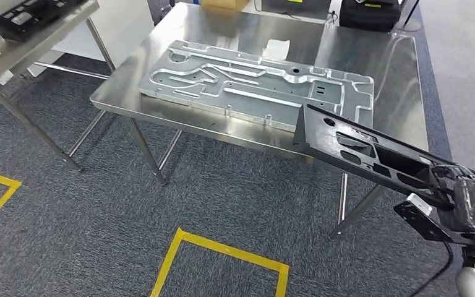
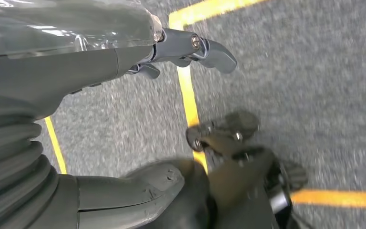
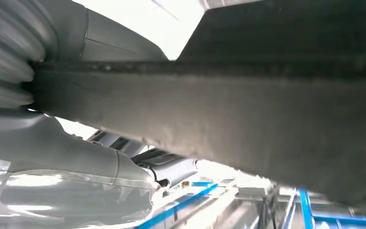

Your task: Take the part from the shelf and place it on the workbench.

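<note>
Right robot hand (image 1: 454,192) grips black part (image 1: 371,151), fingers mostly hidden; the part's far end overhangs the counter (image 1: 161,74) near edge. Left robot hand (image 2: 190,50) hangs over floor, fingers apart, holding nothing.

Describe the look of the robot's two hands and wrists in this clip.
The left hand has a grey ribbed wrist cover, clear plastic wrap over the palm and dark grey fingers with visible screws. The right hand is dark and blocky; its wrist view shows the same ribbed cover and plastic wrap.
</note>
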Robot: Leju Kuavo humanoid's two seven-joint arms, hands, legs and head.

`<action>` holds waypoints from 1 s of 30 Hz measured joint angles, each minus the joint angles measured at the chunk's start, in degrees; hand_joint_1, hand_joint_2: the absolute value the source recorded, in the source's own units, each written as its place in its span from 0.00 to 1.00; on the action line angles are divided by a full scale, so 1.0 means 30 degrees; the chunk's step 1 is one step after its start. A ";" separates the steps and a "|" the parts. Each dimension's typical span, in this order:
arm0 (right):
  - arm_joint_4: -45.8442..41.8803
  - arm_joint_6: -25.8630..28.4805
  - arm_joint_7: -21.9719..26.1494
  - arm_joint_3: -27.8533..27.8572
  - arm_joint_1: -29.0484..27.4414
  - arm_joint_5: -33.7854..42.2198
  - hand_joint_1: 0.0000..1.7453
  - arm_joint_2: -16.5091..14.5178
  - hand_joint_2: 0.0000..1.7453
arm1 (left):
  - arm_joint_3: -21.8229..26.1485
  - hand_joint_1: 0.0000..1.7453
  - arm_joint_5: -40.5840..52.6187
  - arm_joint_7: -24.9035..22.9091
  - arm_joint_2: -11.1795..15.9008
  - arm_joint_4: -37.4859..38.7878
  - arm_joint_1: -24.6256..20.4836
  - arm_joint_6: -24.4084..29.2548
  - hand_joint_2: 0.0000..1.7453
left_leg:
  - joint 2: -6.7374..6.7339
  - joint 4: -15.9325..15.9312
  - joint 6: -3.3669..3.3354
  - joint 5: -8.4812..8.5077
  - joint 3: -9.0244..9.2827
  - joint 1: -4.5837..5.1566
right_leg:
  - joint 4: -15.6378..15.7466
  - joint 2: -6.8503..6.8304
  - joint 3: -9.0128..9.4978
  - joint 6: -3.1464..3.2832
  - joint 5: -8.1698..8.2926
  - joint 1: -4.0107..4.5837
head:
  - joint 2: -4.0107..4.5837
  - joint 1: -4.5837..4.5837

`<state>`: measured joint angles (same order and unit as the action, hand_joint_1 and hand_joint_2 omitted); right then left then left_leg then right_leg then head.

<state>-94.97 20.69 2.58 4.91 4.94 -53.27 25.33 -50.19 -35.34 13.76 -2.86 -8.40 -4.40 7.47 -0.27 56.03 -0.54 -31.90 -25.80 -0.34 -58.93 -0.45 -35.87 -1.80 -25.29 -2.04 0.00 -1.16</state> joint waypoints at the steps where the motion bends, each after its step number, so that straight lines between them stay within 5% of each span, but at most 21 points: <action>1: -0.0009 0.0013 0.0002 0.0005 -0.0106 -0.0026 1.00 -0.0015 1.00 | -0.0005 0.00 0.0000 0.0007 -0.0005 -0.0004 -0.0008 -0.0002 1.00 | -0.0032 0.0012 0.0093 -0.0154 0.0181 -0.0024 | 0.0026 0.0046 0.0170 0.0184 -0.0196 -0.0007 | 0.0000 0.0057; 3: -0.0031 0.0051 0.0022 0.0018 -0.0199 -0.0084 1.00 -0.0026 1.00 | -0.0015 0.00 0.0000 0.0035 -0.0012 -0.0011 -0.0040 -0.0005 1.00 | -0.0053 0.1126 0.0231 -0.0569 -0.0166 -0.0085 | 0.0138 0.0108 0.0734 0.0498 -0.0603 -0.0029 | 0.0002 0.0217; 6: -0.0011 0.0100 0.0025 0.0024 -0.0339 -0.0111 1.00 -0.0088 1.00 | -0.0049 0.00 -0.0002 0.0051 -0.0014 -0.0011 -0.0020 -0.0006 1.00 | -0.0033 0.5424 0.0271 -0.1252 -0.3163 -0.0084 | 0.0348 0.0165 0.1630 0.0713 -0.1241 0.0104 | 0.0000 0.0457; 7: -0.0002 0.0104 0.0029 0.0024 -0.0418 -0.0115 1.00 -0.0111 1.00 | -0.0064 0.00 -0.0004 0.0047 -0.0014 -0.0011 0.0019 -0.0013 1.00 | -0.0027 0.6315 0.0228 -0.1005 -0.4162 -0.0073 | 0.0391 0.0217 0.1977 0.0738 -0.1505 0.0167 | 0.0000 0.0488; 8: 0.0005 0.0104 0.0031 0.0024 -0.0497 -0.0118 1.00 -0.0133 1.00 | -0.0080 0.00 -0.0007 0.0038 -0.0016 -0.0011 0.0083 -0.0020 1.00 | -0.0018 0.6432 0.0137 -0.0287 -0.4828 -0.0051 | 0.0420 0.0283 0.2375 0.0753 -0.1802 0.0228 | 0.0000 0.0517; 10: 0.0015 0.0109 0.0031 0.0024 -0.0599 -0.0122 1.00 -0.0170 1.00 | -0.0102 0.00 -0.0015 0.0024 -0.0012 -0.0011 0.0220 -0.0035 1.00 | 0.0055 0.4593 -0.0231 0.2174 -0.5178 0.0073 | 0.0456 0.0435 0.3277 0.0755 -0.2458 0.0334 | 0.0000 0.0569; 12: 0.0086 0.0177 0.0036 0.0033 -0.0673 -0.0124 1.00 -0.0259 1.00 | -0.0111 0.00 -0.0031 -0.0004 0.0064 0.0053 0.0346 -0.0033 1.00 | 0.0256 0.3085 -0.0746 0.3909 -0.5034 0.0285 | 0.0548 0.0581 0.3893 0.0621 -0.2993 0.0318 | 0.0004 0.0390; 13: 0.0129 0.0217 0.0042 0.0037 -0.0733 -0.0126 1.00 -0.0319 1.00 | -0.0113 0.00 -0.0036 -0.0015 0.0095 0.0084 0.0367 -0.0026 1.00 | 0.0336 0.2836 -0.0940 0.4158 -0.4981 0.0407 | 0.0621 0.0624 0.4042 0.0493 -0.3150 0.0236 | 0.0005 0.0300; 15: 0.0179 0.0279 0.0063 0.0047 -0.0871 -0.0156 1.00 -0.0410 1.00 | -0.0117 0.00 -0.0046 -0.0004 0.0106 0.0111 0.0302 0.0011 1.00 | 0.0344 0.2757 -0.1112 0.4011 -0.4825 0.0615 | 0.1009 0.0663 0.4302 0.0200 -0.3270 0.0086 | 0.0005 0.0283; 17: 0.0153 0.0288 0.0134 0.0067 -0.0963 -0.0249 1.00 -0.0416 1.00 | -0.0124 0.00 -0.0058 0.0047 0.0098 0.0097 0.0186 0.0071 1.00 | 0.0394 0.1672 -0.1108 0.3465 -0.3950 0.0494 | 0.1344 0.0540 0.4650 0.0025 -0.3413 0.0036 | 0.0004 0.0388; 19: 0.0155 0.0279 0.0229 0.0124 -0.0796 -0.0330 1.00 -0.0399 1.00 | -0.0137 0.00 -0.0102 0.0106 0.0082 0.0084 0.0095 0.0111 1.00 | 0.0438 0.0376 -0.1027 0.2827 -0.2862 0.0228 | 0.0079 0.0368 0.3897 -0.0150 -0.3826 0.0046 | -0.0002 0.0265; 21: 0.0248 0.0239 0.0267 0.0162 -0.0688 -0.0401 1.00 -0.0467 1.00 | -0.0164 0.00 -0.0160 0.0127 0.0068 0.0084 0.0052 0.0120 1.00 | 0.0449 0.0045 -0.0982 0.2438 -0.2339 0.0152 | -0.2494 0.0300 0.1955 -0.0388 -0.4272 0.0017 | -0.0003 0.0135; 23: 0.0408 0.0178 0.0277 0.0148 -0.0745 -0.0505 1.00 -0.0572 1.00 | -0.0230 0.00 -0.0202 0.0133 0.0024 0.0084 0.0096 0.0116 1.00 | 0.0487 0.0049 -0.0916 0.2020 -0.1844 0.0106 | -0.3616 0.0278 0.0460 -0.0584 -0.3564 -0.0067 | -0.0002 0.0135; 25: 0.0532 0.0146 0.0302 0.0133 -0.0760 -0.0563 1.00 -0.0638 1.00 | -0.0293 0.00 -0.0228 0.0133 -0.0036 0.0084 0.0163 0.0109 1.00 | 0.0508 0.0158 -0.0787 0.1525 -0.1278 0.0036 | -0.2220 0.0224 0.0151 -0.0658 -0.1421 -0.0129 | 0.0000 0.0124; 27: 0.0612 0.0144 0.0324 0.0126 -0.0738 -0.0574 1.00 -0.0687 1.00 | -0.0319 0.00 -0.0248 0.0133 -0.0058 0.0084 0.0184 0.0102 1.00 | 0.0544 0.0303 -0.0556 0.1112 -0.1013 0.0009 | -0.0766 0.0170 0.0305 -0.0585 -0.0001 -0.0043 | 0.0004 0.0086; 30: 0.0718 0.0149 0.0322 0.0106 -0.0723 -0.0577 1.00 -0.0747 1.00 | -0.0348 0.00 -0.0304 0.0115 -0.0054 0.0084 0.0108 0.0104 1.00 | 0.0567 0.0500 -0.0200 0.0911 -0.1193 0.0054 | -0.0064 0.0210 0.0456 -0.0088 -0.0269 0.0128 | 0.0002 0.0064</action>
<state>-92.82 21.14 3.55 5.23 2.78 -55.00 23.09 -51.23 -36.26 14.11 -3.03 -8.15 -4.07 7.78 1.43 57.52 -1.14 -29.16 -29.38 -0.18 -59.12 0.18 -34.50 -2.06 -26.10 -1.66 0.01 -0.97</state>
